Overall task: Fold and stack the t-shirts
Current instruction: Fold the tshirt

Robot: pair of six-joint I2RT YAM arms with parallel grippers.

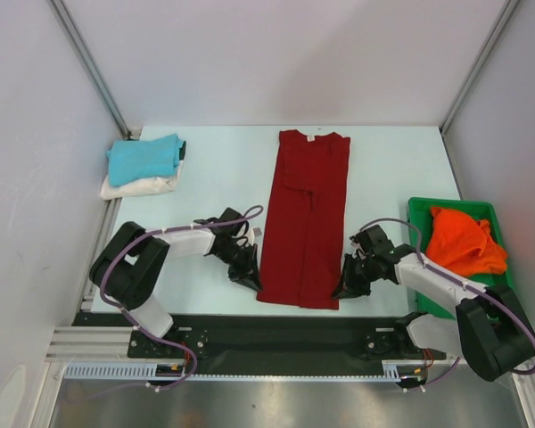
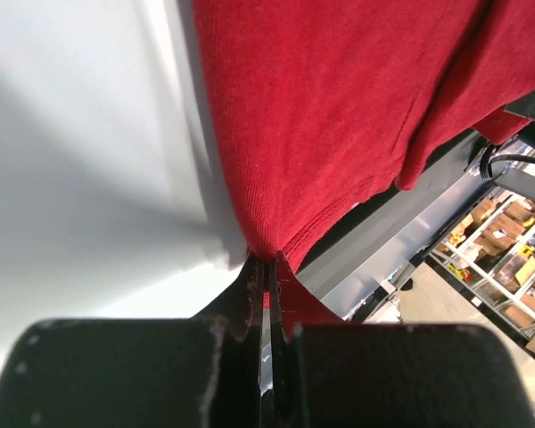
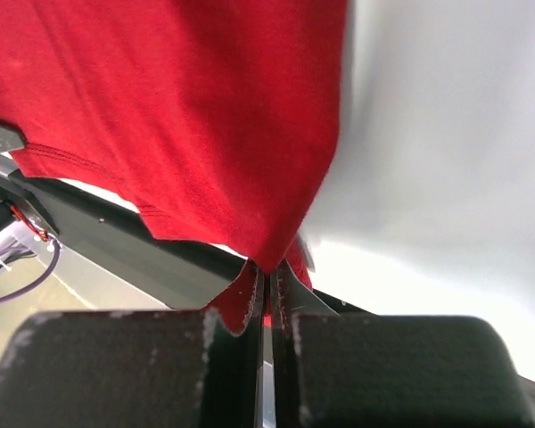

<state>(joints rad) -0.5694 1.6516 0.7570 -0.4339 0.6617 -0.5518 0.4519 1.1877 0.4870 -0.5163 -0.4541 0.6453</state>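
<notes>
Centre frame on surface (image 1: pixel 392 169): dark red shirt (image 1: pixel 305 214), soft knit, long narrow strip. Left pincer (image 1: pixel 251 278), right pincer (image 1: pixel 346 289) each clamped tight on lower hem corner (cloth puckered to point).

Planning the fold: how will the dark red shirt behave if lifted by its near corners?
Probably floppy: the dark red shirt bunches to a point where the left hand and right hand pinch its corners. Lying long and flat, its middle would likely sag.
</notes>
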